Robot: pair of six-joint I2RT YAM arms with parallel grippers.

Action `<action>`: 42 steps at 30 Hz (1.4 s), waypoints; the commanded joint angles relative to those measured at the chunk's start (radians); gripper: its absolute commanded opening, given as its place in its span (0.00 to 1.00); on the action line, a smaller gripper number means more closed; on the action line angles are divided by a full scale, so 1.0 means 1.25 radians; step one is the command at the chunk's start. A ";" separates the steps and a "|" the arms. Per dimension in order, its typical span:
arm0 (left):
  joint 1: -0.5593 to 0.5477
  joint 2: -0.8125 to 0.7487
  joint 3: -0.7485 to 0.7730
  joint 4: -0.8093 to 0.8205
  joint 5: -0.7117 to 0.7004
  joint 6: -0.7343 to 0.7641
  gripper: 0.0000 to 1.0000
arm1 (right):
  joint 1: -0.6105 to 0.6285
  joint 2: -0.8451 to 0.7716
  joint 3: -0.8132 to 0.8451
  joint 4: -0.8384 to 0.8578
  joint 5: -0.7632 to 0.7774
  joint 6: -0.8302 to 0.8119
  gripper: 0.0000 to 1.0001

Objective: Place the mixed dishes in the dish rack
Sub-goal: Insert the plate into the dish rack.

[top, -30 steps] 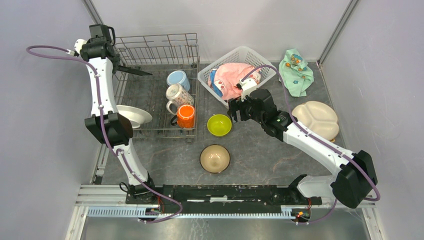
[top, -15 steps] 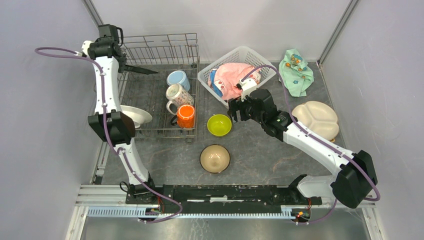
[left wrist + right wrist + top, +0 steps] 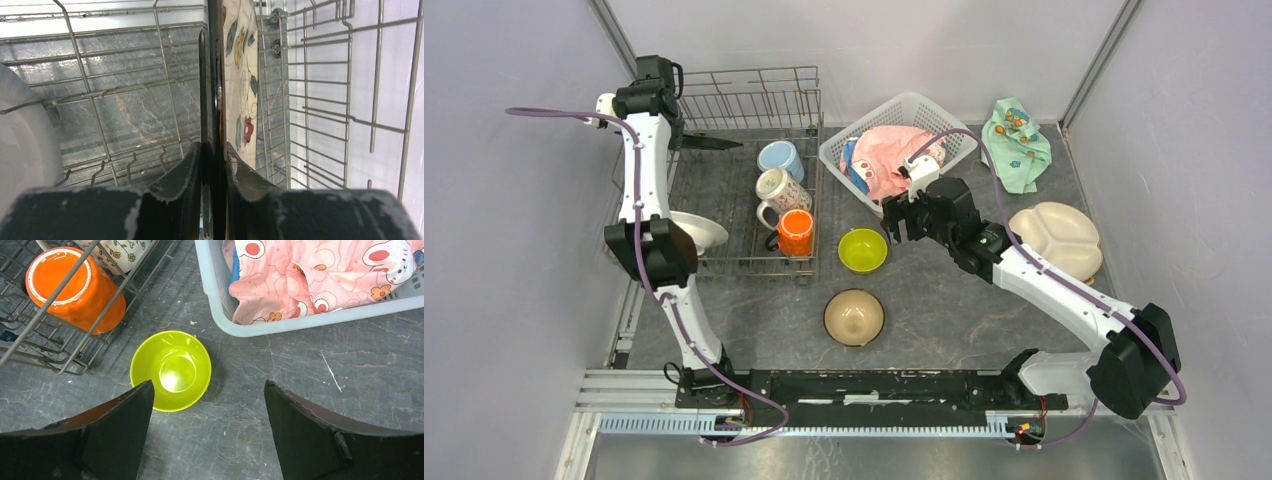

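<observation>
Top external: left jaws, clenching the dark plate between them, are drifting rightward over the rack; right jaws are staying released.

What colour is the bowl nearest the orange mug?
The bowl is lime green; right wrist view shows it best.

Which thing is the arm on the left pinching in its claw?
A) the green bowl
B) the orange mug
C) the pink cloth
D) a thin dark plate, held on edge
D: the left gripper is shut on the dark plate, edge-up inside the dish rack.
</observation>
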 commanded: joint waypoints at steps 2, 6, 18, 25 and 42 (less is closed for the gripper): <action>0.010 -0.012 0.067 0.046 -0.089 -0.106 0.02 | -0.006 -0.022 -0.010 0.036 0.018 -0.017 0.88; 0.012 0.001 0.098 0.039 -0.080 -0.093 0.02 | -0.006 -0.021 -0.013 0.036 0.017 -0.016 0.88; 0.012 -0.032 0.097 0.000 -0.080 -0.094 0.02 | -0.006 -0.019 -0.011 0.042 -0.008 -0.007 0.87; 0.013 -0.052 0.092 -0.006 -0.077 -0.086 0.02 | -0.006 -0.039 -0.028 0.048 -0.017 0.007 0.87; 0.014 -0.111 0.100 0.093 -0.062 -0.036 0.02 | -0.007 -0.061 -0.044 0.051 -0.021 0.021 0.86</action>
